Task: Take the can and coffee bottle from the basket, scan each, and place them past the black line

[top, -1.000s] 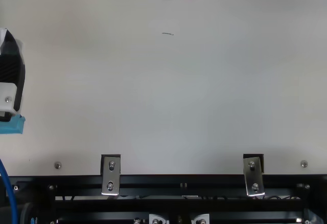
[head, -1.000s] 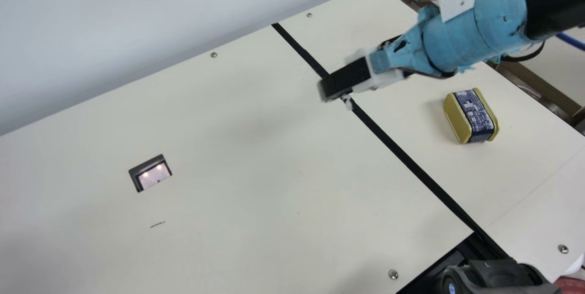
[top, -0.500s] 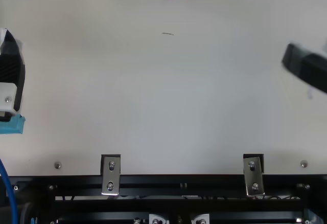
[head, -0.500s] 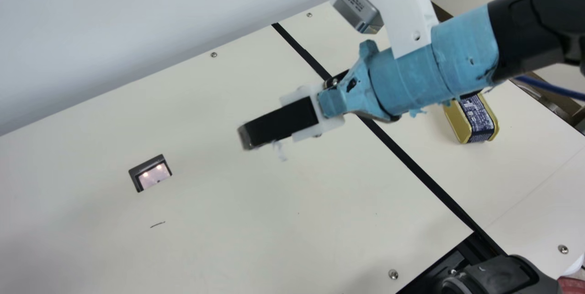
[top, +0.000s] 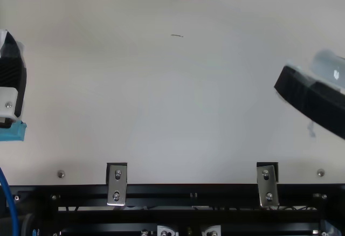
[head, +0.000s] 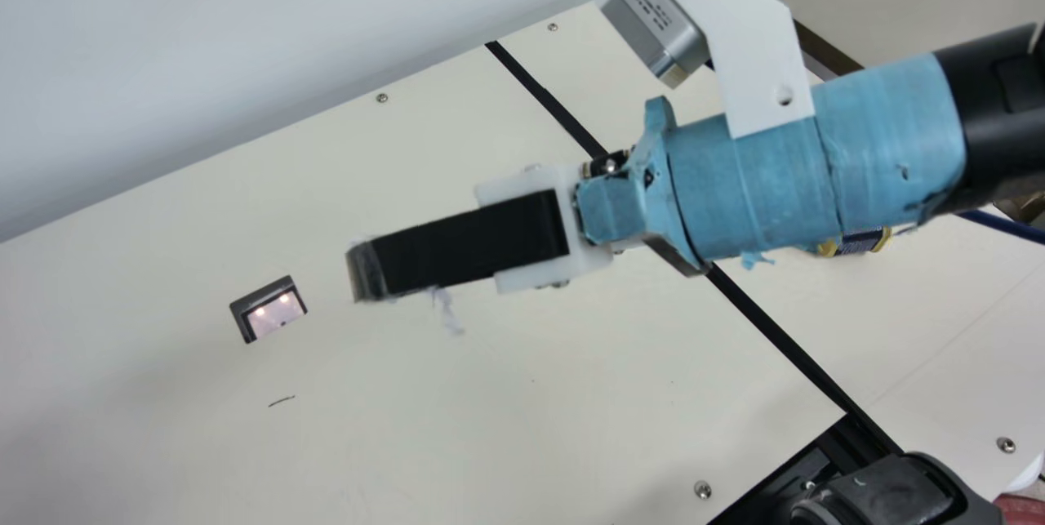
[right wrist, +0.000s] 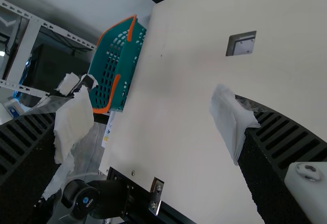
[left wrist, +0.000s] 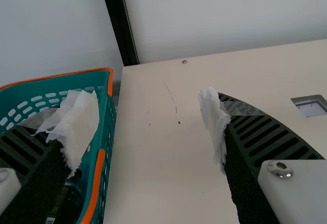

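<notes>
The right hand (head: 366, 273) is open and empty, its fingers wide apart over the cream counter (head: 571, 394). A loose strand (head: 446, 311) dangles beneath it and might snag, or drift across the scanner window (head: 276, 317) just ahead of the fingertips, and spoil a reading. Behind the fingertips, the black line (head: 775, 335) passes under the wrist; past it the can (head: 857, 242) sits partly hidden by the forearm, so that item is probably dealt with. If the forearm dips or swings low on its way back, it could knock the can; its clearance cannot be told. Far across the counter from the right hand, the left hand (left wrist: 148, 127) is also open, holding nothing, one finger over the basket (left wrist: 97, 180) and the other over the counter. Closing from there could pinch the basket's wall instead of the bottle, and a lift would then drag or tip the basket. The likely coffee bottle (left wrist: 69, 201) lies in the basket, close by the left hand's basket-side finger; seized off-centre, it could roll, or turn its code away from the scanner. The fingers are black, curved and slotted, their tips capped in crumpled white wrapping (left wrist: 76, 127) that may slide on smooth packaging. Wrinkled blue tape (head: 751, 182) sheathes the right wrist. The can is a rounded block with gold metal edges, the bottle dark and glossy, the basket teal perforated plastic with orange trim.
</notes>
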